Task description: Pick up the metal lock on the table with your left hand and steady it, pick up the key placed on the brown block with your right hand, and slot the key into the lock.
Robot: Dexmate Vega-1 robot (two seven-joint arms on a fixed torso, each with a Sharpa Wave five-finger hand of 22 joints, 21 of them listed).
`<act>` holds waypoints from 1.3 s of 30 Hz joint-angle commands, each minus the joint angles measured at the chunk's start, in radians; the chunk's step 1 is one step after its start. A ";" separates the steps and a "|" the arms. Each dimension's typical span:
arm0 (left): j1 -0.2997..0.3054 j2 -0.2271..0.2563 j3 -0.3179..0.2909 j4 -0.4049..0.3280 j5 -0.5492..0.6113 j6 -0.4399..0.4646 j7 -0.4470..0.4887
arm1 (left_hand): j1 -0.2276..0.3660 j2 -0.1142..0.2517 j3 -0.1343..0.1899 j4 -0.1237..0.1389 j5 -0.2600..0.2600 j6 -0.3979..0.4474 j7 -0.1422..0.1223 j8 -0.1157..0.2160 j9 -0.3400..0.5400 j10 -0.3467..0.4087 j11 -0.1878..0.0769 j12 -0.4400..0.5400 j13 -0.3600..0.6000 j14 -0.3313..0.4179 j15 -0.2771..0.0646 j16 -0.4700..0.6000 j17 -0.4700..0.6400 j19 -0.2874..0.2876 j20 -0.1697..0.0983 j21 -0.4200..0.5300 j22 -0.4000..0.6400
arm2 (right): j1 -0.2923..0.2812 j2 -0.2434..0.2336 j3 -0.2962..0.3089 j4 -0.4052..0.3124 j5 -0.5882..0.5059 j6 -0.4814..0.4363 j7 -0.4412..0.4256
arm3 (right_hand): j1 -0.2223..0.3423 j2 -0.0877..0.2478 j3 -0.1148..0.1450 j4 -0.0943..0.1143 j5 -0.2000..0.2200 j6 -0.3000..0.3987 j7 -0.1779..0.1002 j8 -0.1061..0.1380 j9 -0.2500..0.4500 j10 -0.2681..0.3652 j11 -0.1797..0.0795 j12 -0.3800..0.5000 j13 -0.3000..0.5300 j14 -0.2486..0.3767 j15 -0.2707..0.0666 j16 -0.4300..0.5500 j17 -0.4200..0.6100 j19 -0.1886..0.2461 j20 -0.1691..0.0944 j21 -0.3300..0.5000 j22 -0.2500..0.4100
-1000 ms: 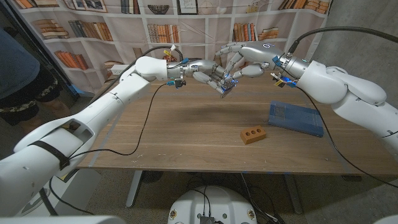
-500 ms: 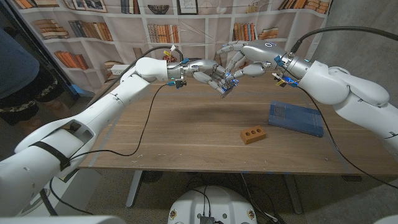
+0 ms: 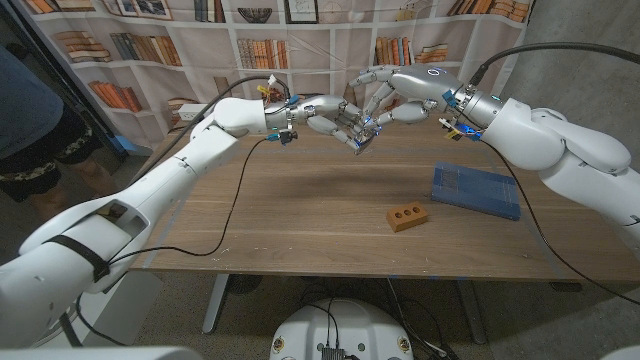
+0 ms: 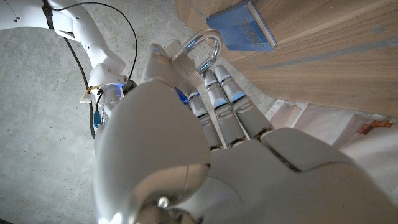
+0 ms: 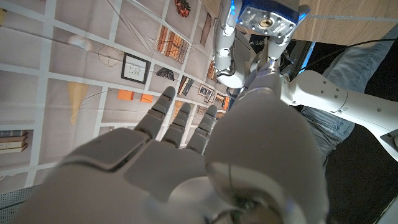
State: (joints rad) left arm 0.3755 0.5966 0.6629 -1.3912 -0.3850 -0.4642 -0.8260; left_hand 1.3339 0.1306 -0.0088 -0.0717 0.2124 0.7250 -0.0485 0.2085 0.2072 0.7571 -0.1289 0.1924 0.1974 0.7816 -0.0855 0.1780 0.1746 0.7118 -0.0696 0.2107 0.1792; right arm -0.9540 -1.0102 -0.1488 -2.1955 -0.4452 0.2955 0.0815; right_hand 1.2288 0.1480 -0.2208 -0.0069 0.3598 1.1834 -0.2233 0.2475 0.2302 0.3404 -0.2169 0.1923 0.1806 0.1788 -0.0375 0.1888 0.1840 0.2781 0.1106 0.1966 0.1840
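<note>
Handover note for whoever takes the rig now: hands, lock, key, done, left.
Left hand: holds the metal lock up above the table's far side; shackle shows past its fingers in the left wrist view.
Right hand: fingers at the lock; its wrist view shows the keyhole face. Key itself too small to make out.
Brown block sits on the table with nothing on it, beside the blue pad.
Done: both pickups, apparently.
Left: confirm key is seated in the lock.
</note>
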 commanded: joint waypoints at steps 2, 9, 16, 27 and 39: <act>0.035 0.010 -0.017 -0.012 0.008 -0.053 0.044 | 0.013 0.000 0.001 -0.011 0.004 0.001 -0.012 0.005 0.002 0.001 -0.011 0.002 0.004 -0.008 -0.118 0.006 0.004 -0.014 -0.044 -0.001 0.005 | -0.009 0.008 0.004 -0.009 -0.041 0.009 -0.023 | 0.014 0.000 -0.008 0.003 0.003 -0.007 0.000 0.005 0.004 0.010 0.003 0.004 0.000 0.010 -0.027 0.004 0.002 0.009 -0.002 0.008 0.002; 0.041 0.010 -0.018 -0.012 0.012 -0.064 0.054 | 0.017 -0.002 0.001 -0.013 0.004 -0.001 -0.013 0.004 0.001 -0.001 -0.015 0.001 0.004 -0.014 -0.118 0.005 0.004 -0.019 -0.045 -0.001 0.005 | -0.005 0.016 0.000 -0.011 -0.045 0.014 -0.024 | 0.016 0.001 -0.009 0.005 0.003 -0.006 0.000 0.005 0.004 0.010 0.003 0.004 0.000 0.012 -0.027 0.005 0.002 0.012 -0.001 0.009 0.002; 0.045 0.014 -0.018 -0.013 0.019 -0.081 0.057 | 0.031 -0.008 0.004 -0.023 0.005 -0.018 -0.020 -0.002 0.001 -0.015 -0.022 -0.003 0.004 -0.029 -0.123 0.001 0.004 -0.030 -0.049 -0.004 0.005 | -0.014 0.014 0.009 -0.022 -0.029 0.006 -0.008 | 0.017 0.001 -0.009 0.007 0.003 -0.007 0.000 0.006 0.004 0.011 0.003 0.004 0.000 0.014 -0.029 0.005 0.002 0.014 -0.002 0.009 0.002; 0.070 0.017 -0.032 -0.028 0.034 -0.126 0.099 | 0.045 -0.015 0.006 -0.033 0.005 -0.028 -0.029 -0.004 0.001 -0.022 -0.027 -0.003 0.004 -0.036 -0.128 0.002 0.005 -0.039 -0.053 -0.005 0.004 | -0.040 0.019 0.026 -0.044 -0.081 0.003 -0.033 | 0.019 0.001 -0.011 0.009 0.003 -0.007 0.000 0.006 0.004 0.012 0.003 0.004 0.000 0.019 -0.032 0.006 0.002 0.019 -0.004 0.010 0.002; 0.071 0.020 -0.027 -0.033 0.031 -0.121 0.096 | 0.041 -0.013 0.005 -0.030 0.004 -0.029 -0.025 -0.003 0.001 -0.022 -0.024 -0.001 0.005 -0.040 -0.123 0.003 0.005 -0.043 -0.052 -0.004 0.005 | -0.043 0.027 0.029 -0.047 -0.096 0.006 -0.038 | 0.020 0.001 -0.012 0.011 0.003 -0.008 0.000 0.006 0.003 0.015 0.003 0.005 0.000 0.022 -0.033 0.005 0.002 0.023 -0.002 0.010 0.002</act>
State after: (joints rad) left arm 0.4413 0.6145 0.6344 -1.4191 -0.3550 -0.5830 -0.7359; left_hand 1.3803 0.1124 -0.0068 -0.0969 0.2124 0.6984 -0.0753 0.2065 0.2069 0.7364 -0.1525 0.1923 0.1974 0.7478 -0.0802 0.1779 0.1750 0.6728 -0.0623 0.2067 0.1792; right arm -0.9910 -0.9891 -0.1249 -2.2360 -0.5254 0.3023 0.0483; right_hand 1.2394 0.1454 -0.2291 0.0014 0.3597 1.1765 -0.2270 0.2470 0.2304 0.3488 -0.2148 0.1922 0.1804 0.1898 -0.0413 0.1887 0.1838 0.2945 0.1088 0.2016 0.1839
